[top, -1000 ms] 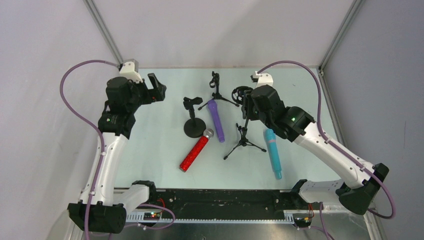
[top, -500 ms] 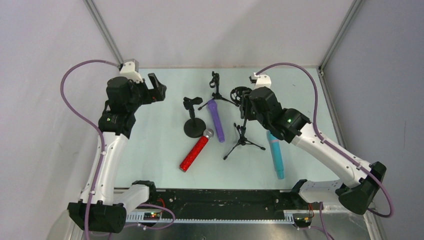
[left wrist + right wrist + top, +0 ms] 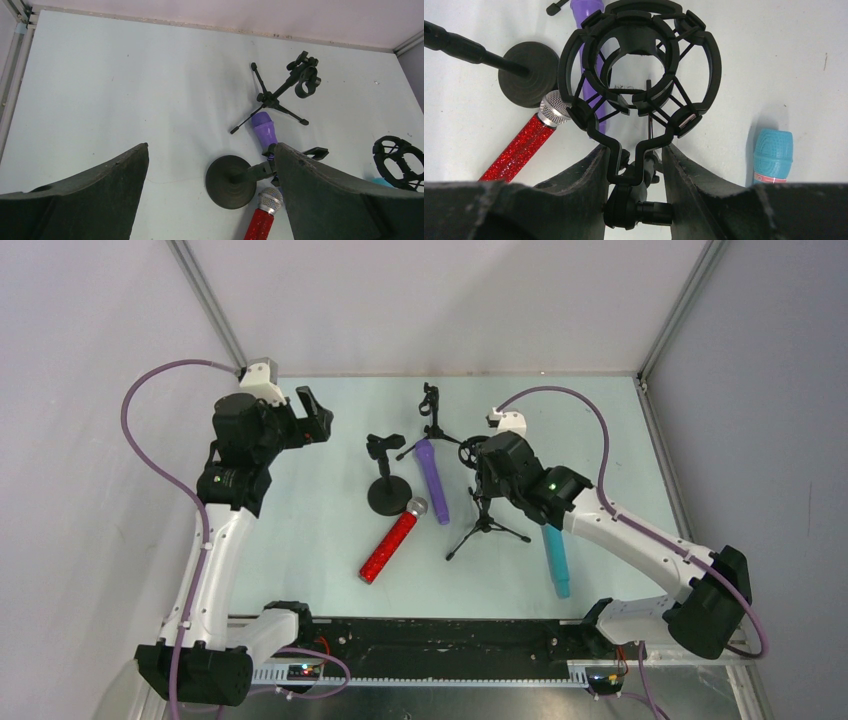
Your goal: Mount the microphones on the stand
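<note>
Three microphones (image 3: 390, 547), three stands (image 3: 386, 496); left pincer (image 3: 210, 150) gapes, right pincer (image 3: 631, 150) clamps shock-mount stand (image 3: 486, 523)

Top camera sits high at 6 o'clock, tilted toward 12, taking in the whole table (image 3: 320, 530). Left wrist camera hangs high at 10 o'clock, looking down wide. Right wrist camera, near centre, looks down close on the shock mount (image 3: 639, 42). Both wrist views share the round base (image 3: 231, 182) and red mic (image 3: 262, 220).
</note>
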`<action>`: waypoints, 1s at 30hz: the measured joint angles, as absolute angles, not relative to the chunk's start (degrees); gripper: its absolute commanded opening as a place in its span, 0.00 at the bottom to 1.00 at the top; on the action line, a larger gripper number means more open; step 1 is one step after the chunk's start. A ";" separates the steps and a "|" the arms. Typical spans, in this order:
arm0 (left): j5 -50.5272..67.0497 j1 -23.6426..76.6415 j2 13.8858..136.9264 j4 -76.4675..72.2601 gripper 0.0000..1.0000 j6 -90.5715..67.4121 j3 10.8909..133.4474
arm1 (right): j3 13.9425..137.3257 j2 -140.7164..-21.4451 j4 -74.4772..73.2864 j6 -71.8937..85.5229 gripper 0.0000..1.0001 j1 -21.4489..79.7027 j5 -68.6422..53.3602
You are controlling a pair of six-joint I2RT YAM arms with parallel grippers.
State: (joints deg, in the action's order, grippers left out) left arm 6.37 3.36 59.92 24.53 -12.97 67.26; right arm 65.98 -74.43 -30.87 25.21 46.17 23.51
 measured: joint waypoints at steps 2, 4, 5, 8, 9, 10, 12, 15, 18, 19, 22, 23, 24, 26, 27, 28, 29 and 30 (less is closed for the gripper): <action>6.42 3.36 59.96 24.53 0.98 -12.97 67.26 | 64.84 -74.43 -30.06 25.45 0.00 46.17 23.51; 6.42 3.36 59.99 24.53 0.98 -12.97 67.26 | 63.86 -74.50 -29.56 25.71 0.00 46.17 23.44; 6.39 3.36 59.99 24.53 0.98 -12.97 67.26 | 63.44 -74.59 -29.36 25.93 0.00 46.17 23.40; 6.42 3.36 60.01 24.53 0.98 -12.97 67.26 | 62.13 -74.74 -28.56 26.55 0.00 46.17 23.07; 6.42 3.36 60.01 24.53 0.98 -12.97 67.26 | 61.52 -74.78 -28.27 26.92 0.00 46.19 23.03; 6.42 3.36 60.01 24.53 0.98 -12.97 67.26 | 60.97 -74.81 -28.01 27.11 0.00 46.24 23.00; 6.42 3.36 60.01 24.53 0.98 -12.97 67.26 | 59.90 -74.83 -27.64 27.64 0.00 46.30 22.92; 6.44 3.36 60.01 24.53 0.98 -12.97 67.26 | 58.92 -74.78 -26.33 28.40 0.00 46.52 23.27; 6.42 3.36 60.01 24.53 0.98 -12.97 67.26 | 58.48 -74.67 -25.43 28.47 0.07 46.94 23.68; 6.42 3.36 60.01 24.53 0.98 -12.97 67.26 | 58.37 -74.63 -25.26 28.49 0.12 47.00 23.73; 6.44 3.38 60.01 24.53 0.98 -12.97 67.26 | 57.95 -74.32 -24.69 28.47 0.30 47.09 23.90; 6.42 3.38 60.01 24.53 0.98 -12.97 67.26 | 57.84 -74.26 -24.53 28.47 0.39 47.09 23.90; 6.42 3.38 60.03 24.53 0.98 -12.97 67.26 | 57.76 -74.17 -24.45 28.42 0.43 47.11 23.88; 6.42 3.42 60.03 24.53 0.98 -12.97 67.26 | 57.54 -74.00 -24.14 28.34 0.60 47.11 23.75; 6.42 3.44 60.03 24.53 0.98 -12.97 67.26 | 57.34 -73.80 -23.92 28.40 0.64 47.09 23.46; 6.42 3.46 60.03 24.53 0.98 -12.97 67.26 | 57.12 -73.71 -23.68 28.45 0.73 47.09 23.05; 6.42 3.46 60.03 24.53 0.98 -12.97 67.26 | 56.99 -73.67 -23.64 28.40 0.77 47.18 22.37; 6.42 3.46 60.03 24.53 0.98 -12.97 67.26 | 56.82 -73.67 -23.49 28.38 0.84 47.29 21.76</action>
